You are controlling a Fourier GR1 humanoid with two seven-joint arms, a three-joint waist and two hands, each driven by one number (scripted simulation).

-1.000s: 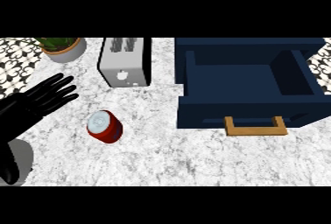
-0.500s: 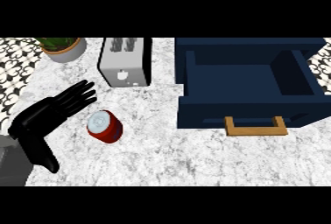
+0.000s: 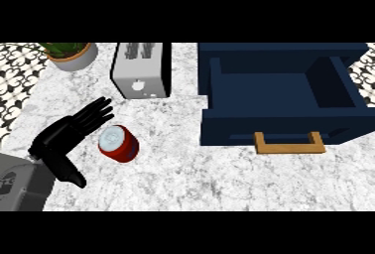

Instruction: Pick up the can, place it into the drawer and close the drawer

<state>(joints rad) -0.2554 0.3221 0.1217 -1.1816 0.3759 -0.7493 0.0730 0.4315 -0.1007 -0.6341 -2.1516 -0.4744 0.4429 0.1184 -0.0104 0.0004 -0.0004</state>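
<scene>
A red can (image 3: pixel 118 144) with a pale lid stands on the marble counter (image 3: pixel 219 178), left of centre. My left hand (image 3: pixel 62 136) is just to the can's left, fingers straight and pointing up and right, thumb stretched down toward the view's lower edge; it is open and appears close to the can without curling round it. The dark blue drawer (image 3: pixel 282 124) stands pulled open at the right, its inside bare, with a wooden handle (image 3: pixel 288 145) on its front. My right hand does not show.
A silver toaster (image 3: pixel 141 71) stands behind the can. A potted plant (image 3: pixel 70 53) sits at the back left corner. The counter's left edge meets a patterned floor (image 3: pixel 13 79).
My left hand has moved right and toward the can, turning so its side faces the can; the forearm has come further into view. The can and drawer have not moved.
</scene>
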